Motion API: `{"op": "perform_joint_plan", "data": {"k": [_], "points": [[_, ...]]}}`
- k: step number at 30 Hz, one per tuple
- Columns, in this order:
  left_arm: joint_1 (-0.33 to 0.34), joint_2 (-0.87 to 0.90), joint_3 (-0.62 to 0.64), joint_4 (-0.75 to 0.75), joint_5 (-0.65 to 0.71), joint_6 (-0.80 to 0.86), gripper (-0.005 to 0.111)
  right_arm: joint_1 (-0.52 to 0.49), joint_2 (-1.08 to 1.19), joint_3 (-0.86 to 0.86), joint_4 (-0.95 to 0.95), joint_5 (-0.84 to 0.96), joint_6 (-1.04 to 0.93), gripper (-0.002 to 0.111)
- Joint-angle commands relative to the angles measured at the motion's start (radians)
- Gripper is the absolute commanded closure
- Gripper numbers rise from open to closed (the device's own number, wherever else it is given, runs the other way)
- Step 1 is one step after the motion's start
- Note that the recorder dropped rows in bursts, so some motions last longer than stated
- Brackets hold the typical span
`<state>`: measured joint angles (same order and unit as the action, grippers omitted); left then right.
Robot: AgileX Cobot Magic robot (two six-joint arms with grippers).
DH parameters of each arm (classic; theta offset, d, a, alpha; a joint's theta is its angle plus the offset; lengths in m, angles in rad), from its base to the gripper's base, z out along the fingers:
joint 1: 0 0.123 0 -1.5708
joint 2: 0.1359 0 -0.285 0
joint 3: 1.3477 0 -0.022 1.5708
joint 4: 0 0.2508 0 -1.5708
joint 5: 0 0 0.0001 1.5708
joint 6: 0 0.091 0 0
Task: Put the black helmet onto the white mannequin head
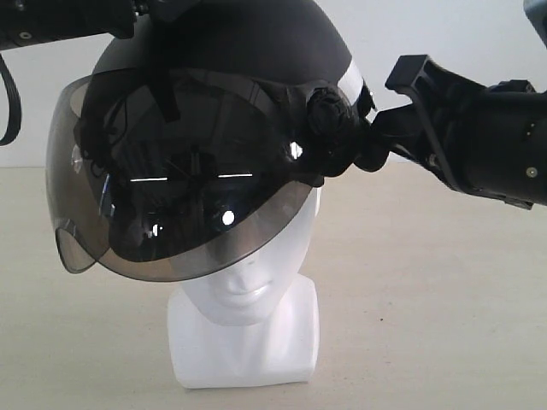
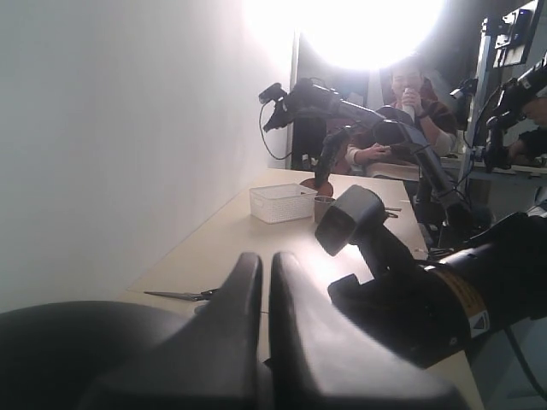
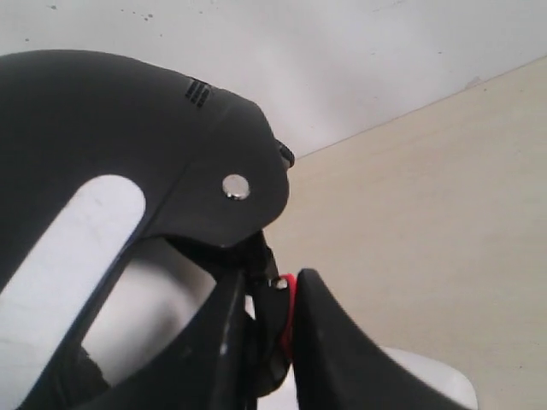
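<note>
Hiding upper face of white mannequin head (image 1: 246, 342), black helmet (image 1: 231, 60), crown cropped

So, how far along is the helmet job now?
Done: helmet is up over the head, visor hiding the upper face. In hand: right end effector pinches its side; left end effector looks shut at its top. Remaining: seat it fully, release.
</note>
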<state>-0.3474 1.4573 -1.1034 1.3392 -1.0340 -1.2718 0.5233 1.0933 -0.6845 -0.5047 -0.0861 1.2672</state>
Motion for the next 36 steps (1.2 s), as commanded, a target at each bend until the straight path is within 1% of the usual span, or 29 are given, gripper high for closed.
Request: {"op": "perform_joint_plan", "data": {"k": [1, 6, 12, 17, 21, 26, 29, 32, 36], "points": [[-0.026, 0.069, 0.046, 0.219, 0.087, -0.049, 0.102, -0.003, -0.002, -0.002, -0.013, 0.109, -0.04, 0.108], [-0.026, 0.069, 0.044, 0.213, 0.083, -0.049, 0.102, -0.003, -0.002, -0.002, -0.003, 0.123, -0.099, 0.108], [-0.026, 0.05, 0.044, 0.183, 0.069, -0.036, 0.102, -0.003, -0.002, -0.002, -0.003, 0.22, -0.12, 0.108], [-0.026, 0.027, 0.044, 0.176, 0.069, -0.033, 0.102, -0.003, -0.002, -0.002, -0.003, 0.254, -0.15, 0.108], [-0.026, 0.021, 0.044, 0.176, 0.058, -0.033, 0.102, -0.003, -0.002, -0.002, -0.006, 0.322, -0.157, 0.108], [-0.026, 0.021, 0.044, 0.176, 0.053, -0.037, 0.102, -0.003, -0.002, -0.002, -0.006, 0.333, -0.16, 0.108], [-0.026, 0.021, 0.044, 0.169, 0.028, -0.037, 0.102, -0.003, -0.002, -0.002, -0.022, 0.36, -0.166, 0.108], [-0.026, 0.021, 0.044, 0.169, 0.042, -0.037, 0.102, -0.003, -0.002, -0.002, -0.025, 0.338, -0.167, 0.108], [-0.026, 0.021, 0.044, 0.187, 0.047, -0.039, 0.102, -0.003, -0.012, -0.002, -0.023, 0.22, -0.195, 0.108]]}}
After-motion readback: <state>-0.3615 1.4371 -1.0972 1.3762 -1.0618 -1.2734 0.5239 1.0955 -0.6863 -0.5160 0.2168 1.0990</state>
